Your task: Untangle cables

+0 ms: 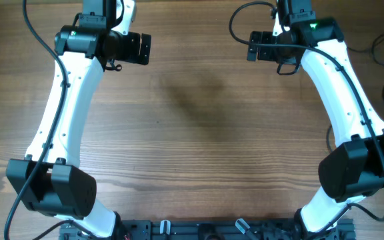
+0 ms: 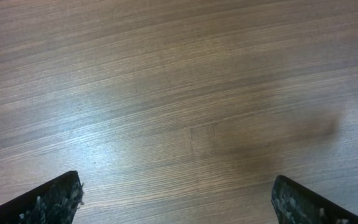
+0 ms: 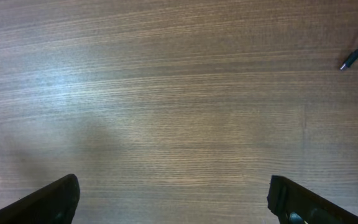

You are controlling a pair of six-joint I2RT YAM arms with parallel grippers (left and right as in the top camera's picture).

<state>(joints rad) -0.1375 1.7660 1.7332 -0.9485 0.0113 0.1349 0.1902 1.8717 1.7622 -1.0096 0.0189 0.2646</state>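
The cables show as thin black strands [image 1: 377, 48] at the table's far right edge in the overhead view, beyond the right arm. One cable end with a small plug [image 3: 352, 60] lies at the top right of the right wrist view. My left gripper [image 1: 142, 49] is at the back left, open and empty over bare wood [image 2: 176, 186]. My right gripper [image 1: 253, 47] is at the back right, open and empty [image 3: 173, 186], well left of the cables. Neither gripper touches a cable.
The wooden table [image 1: 199, 127] spreads between the two arms. The arm bases and a black rail [image 1: 199, 230] sit at the front edge. Thicker black robot cables run along both arms.
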